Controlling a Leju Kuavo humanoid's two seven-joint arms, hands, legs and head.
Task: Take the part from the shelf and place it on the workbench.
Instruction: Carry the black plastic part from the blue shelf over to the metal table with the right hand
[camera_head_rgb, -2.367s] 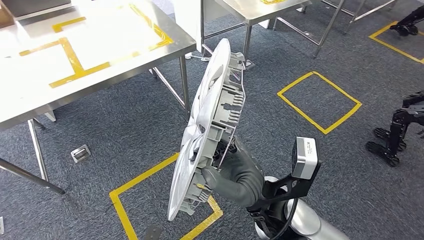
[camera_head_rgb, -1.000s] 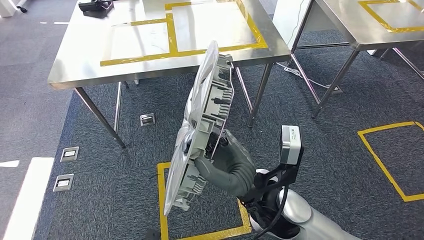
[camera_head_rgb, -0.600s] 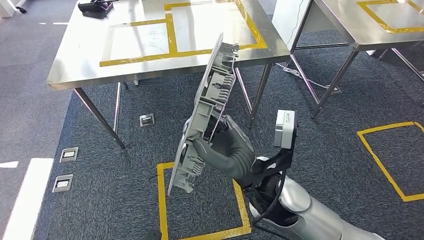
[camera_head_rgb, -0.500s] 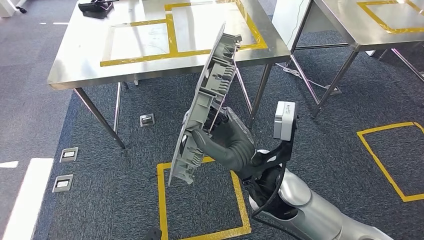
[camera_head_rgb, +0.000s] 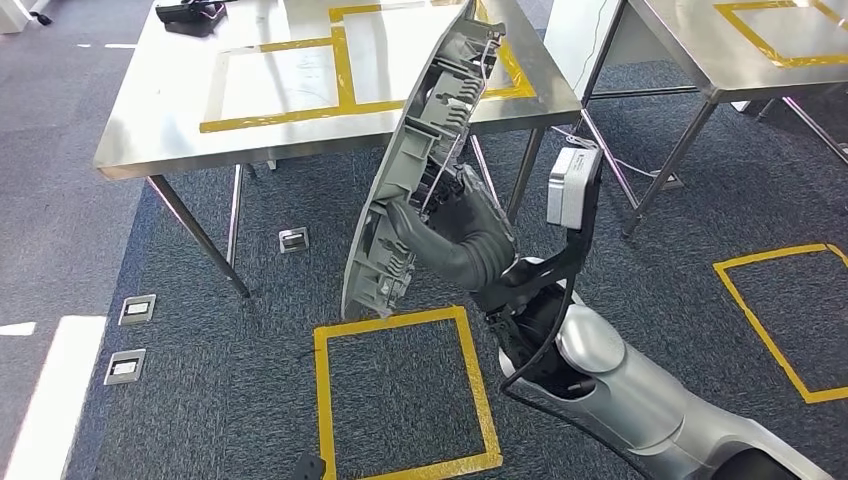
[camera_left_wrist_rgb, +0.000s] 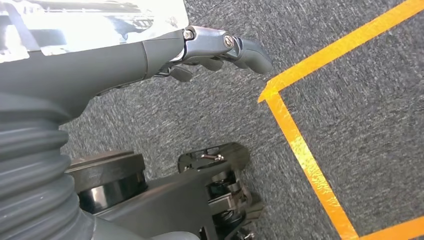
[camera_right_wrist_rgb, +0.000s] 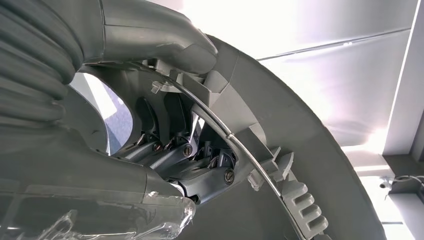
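The part (camera_head_rgb: 412, 165) is a large round grey wheel cover with clips and a wire ring on its back. In the head view my right hand (camera_head_rgb: 455, 235) grips it near its lower middle and holds it on edge, tilted, its top rim over the near edge of the steel workbench (camera_head_rgb: 290, 75). Close up, the right fingers (camera_right_wrist_rgb: 200, 172) reach through an opening in the part (camera_right_wrist_rgb: 310, 150) and the thumb (camera_right_wrist_rgb: 165, 37) presses on its rim. My left hand (camera_left_wrist_rgb: 220, 47) hangs over the carpet, fingers extended and holding nothing.
The workbench carries yellow tape outlines and a black object (camera_head_rgb: 195, 12) at its far left corner. A second steel table (camera_head_rgb: 760, 50) stands to the right. Yellow tape squares (camera_head_rgb: 400, 390) mark the grey carpet, and floor sockets (camera_head_rgb: 138, 308) lie at the left.
The view turned to face the workbench after the oldest frame. Over the last second my right hand has carried the part toward the workbench edge.
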